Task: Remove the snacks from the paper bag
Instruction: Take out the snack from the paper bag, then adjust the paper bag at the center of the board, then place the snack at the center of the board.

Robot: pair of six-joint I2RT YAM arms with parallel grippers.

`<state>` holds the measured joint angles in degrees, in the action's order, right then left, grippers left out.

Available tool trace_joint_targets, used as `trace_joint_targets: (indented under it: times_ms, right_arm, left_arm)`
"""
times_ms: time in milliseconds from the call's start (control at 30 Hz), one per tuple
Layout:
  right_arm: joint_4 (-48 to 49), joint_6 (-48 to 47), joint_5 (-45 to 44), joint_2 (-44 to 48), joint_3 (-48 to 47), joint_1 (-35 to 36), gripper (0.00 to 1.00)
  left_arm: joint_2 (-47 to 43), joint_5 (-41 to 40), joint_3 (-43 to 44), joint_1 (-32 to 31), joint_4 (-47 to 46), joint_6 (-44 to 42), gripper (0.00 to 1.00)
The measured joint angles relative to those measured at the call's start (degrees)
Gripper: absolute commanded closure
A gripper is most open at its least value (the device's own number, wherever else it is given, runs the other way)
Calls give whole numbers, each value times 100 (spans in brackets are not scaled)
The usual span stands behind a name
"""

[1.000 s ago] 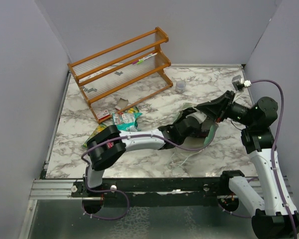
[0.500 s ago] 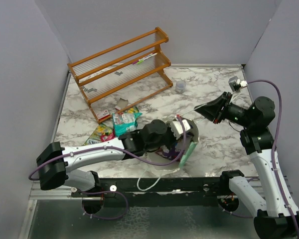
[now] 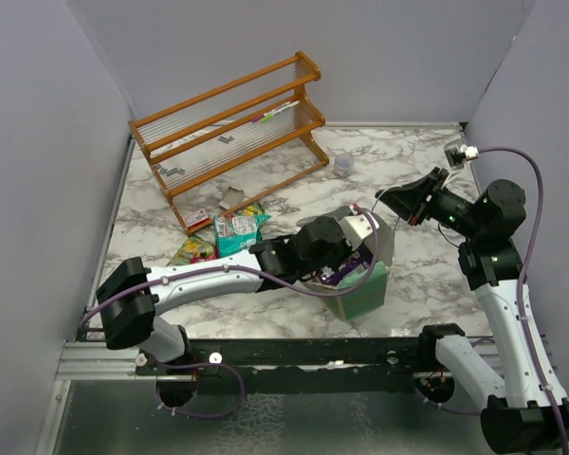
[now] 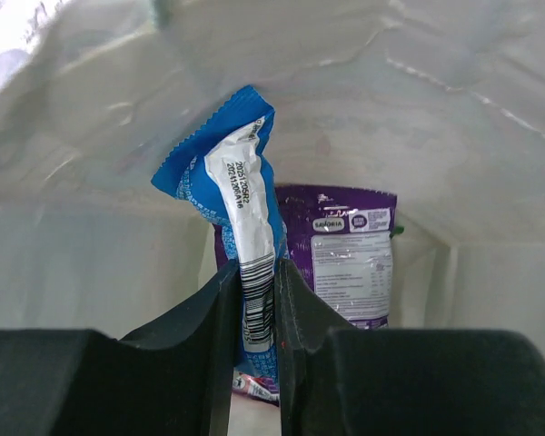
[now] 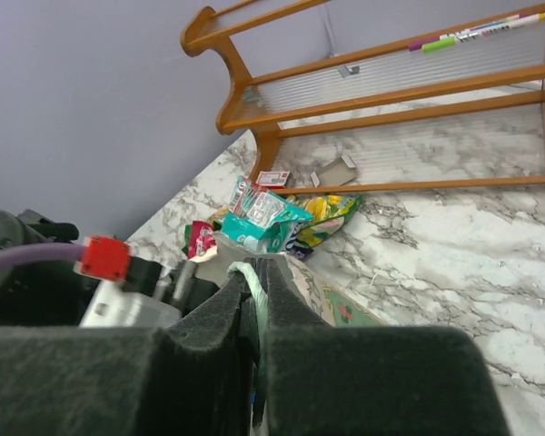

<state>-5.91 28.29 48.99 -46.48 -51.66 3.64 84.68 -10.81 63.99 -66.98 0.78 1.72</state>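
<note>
The mint-green paper bag [image 3: 365, 284] stands near the table's front edge with its mouth facing left. My left arm reaches into it. Inside, my left gripper [image 4: 256, 304] is shut on a blue bar wrapper [image 4: 241, 182] that stands upright between the fingers. Behind it a purple packet [image 4: 350, 263] leans on the cream bag wall, and a small pink wrapper [image 4: 254, 386] lies on the bag floor. My right gripper [image 5: 257, 272] [image 3: 379, 198] is shut on the bag's thin handle. Teal [image 3: 239, 227], green-yellow [image 5: 331, 211] and pink-red [image 3: 198, 249] snacks lie on the table to the bag's left.
A wooden rack [image 3: 228, 133] lies tilted at the back left, with pens on its upper shelf and small tags [image 3: 232, 197] by its foot. A small grey cup [image 3: 344, 166] stands behind the bag. Grey walls close in the left, back and right.
The bag now stands more upright. My left arm has swung with it, still holding the blue wrapper. My right gripper keeps hold of the bag's handle.
</note>
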Motion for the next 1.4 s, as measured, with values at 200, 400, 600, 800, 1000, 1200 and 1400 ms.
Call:
trace_joint_targets:
  times_ms: [200,400,600,800,1000,1200,1400]
  right_arm:
    - [-13,-103,11,-4,-144,0,98]
    - [-15,-155,74,-144,-142,0,98]
    - [-205,-203,-280,-146,-236,0,98]
    - [-391,-214,-678,-164,-426,0,98]
    - [-407,-262,-734,-205,-431,0,98]
    - [-824,-573,-1025,-195,-660,0,98]
    - [-1606,-1082,-2002,-214,-1327,2,98]
  left_arm:
    - [238,-46,433,0,511,133,100]
    - [140,2,1123,0,761,160,100]
    - [-164,-116,1145,0,793,33,100]
    - [-706,-146,1145,11,896,-153,100]
    - [-1561,-581,868,11,678,-350,100]
    - [-2094,-1746,623,234,396,-549,100]
    - [-2299,-2347,92,1182,385,-195,100]
